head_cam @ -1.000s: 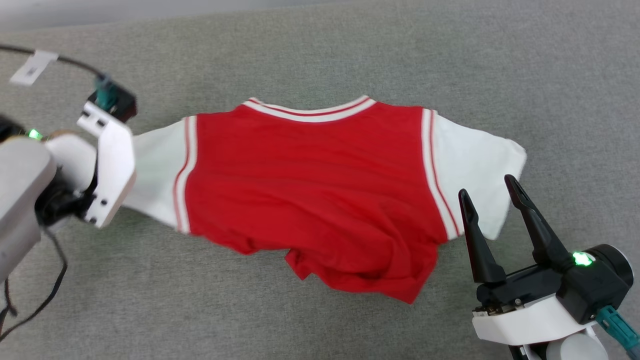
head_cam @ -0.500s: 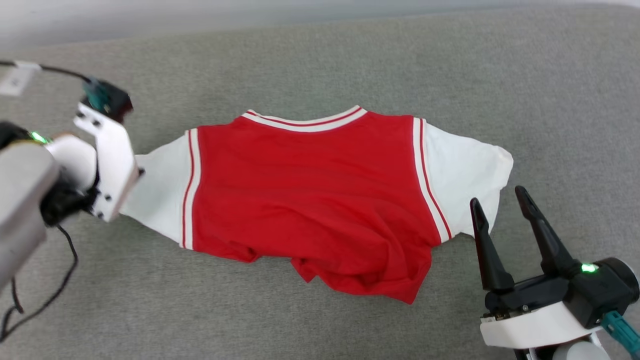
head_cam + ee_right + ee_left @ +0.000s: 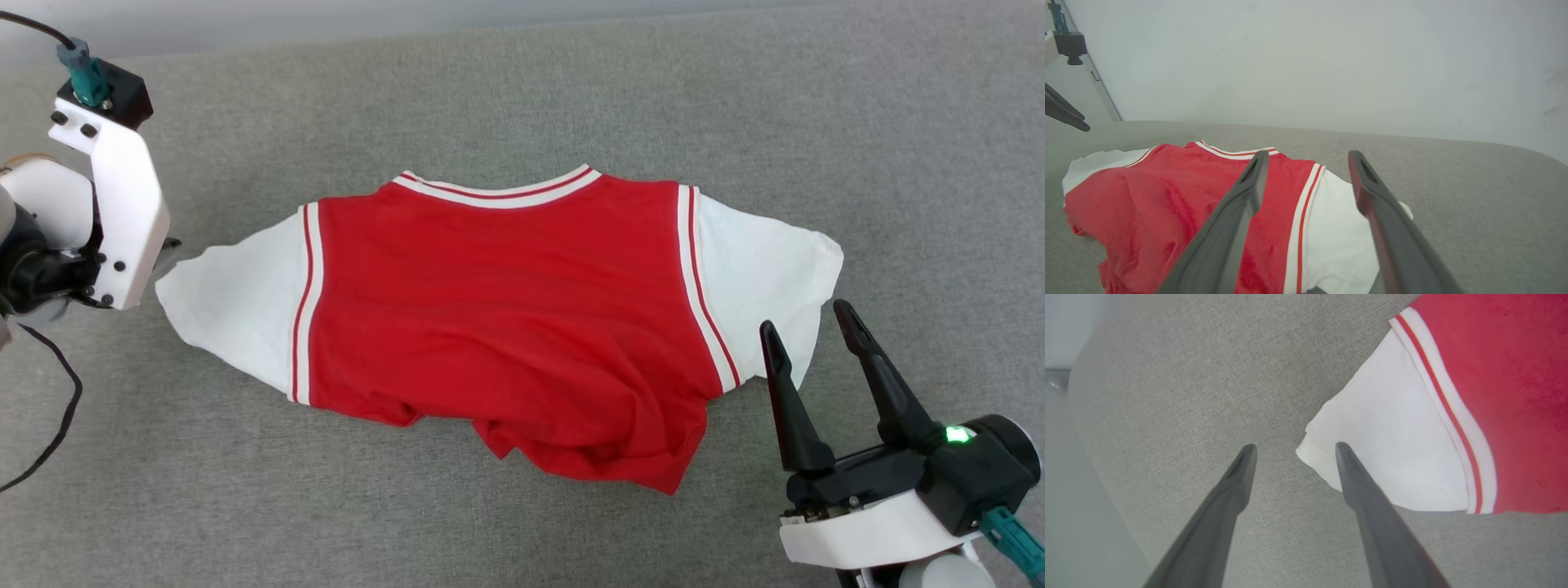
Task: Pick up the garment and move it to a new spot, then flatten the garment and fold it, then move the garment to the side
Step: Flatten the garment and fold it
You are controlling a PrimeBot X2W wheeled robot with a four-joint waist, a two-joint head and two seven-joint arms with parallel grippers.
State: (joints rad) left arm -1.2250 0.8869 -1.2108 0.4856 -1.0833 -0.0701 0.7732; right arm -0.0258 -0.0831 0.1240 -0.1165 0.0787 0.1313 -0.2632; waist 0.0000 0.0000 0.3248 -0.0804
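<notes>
Now, left end effector [image 3: 1292,447]: I have it spread and empty, tips by the sleeve end at frame left.
Right end effector [image 3: 804,314]: likewise spread, empty, lower right beside the other sleeve.
Garment [image 3: 506,310]: mid-frame on the grey fabric surface [image 3: 522,98]; near hem bunched, so I'd judge flattening unfinished.

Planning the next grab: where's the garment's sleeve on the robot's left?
Head view, left side: the sleeve lies on the grey surface, its tip beside the open left gripper.
</notes>
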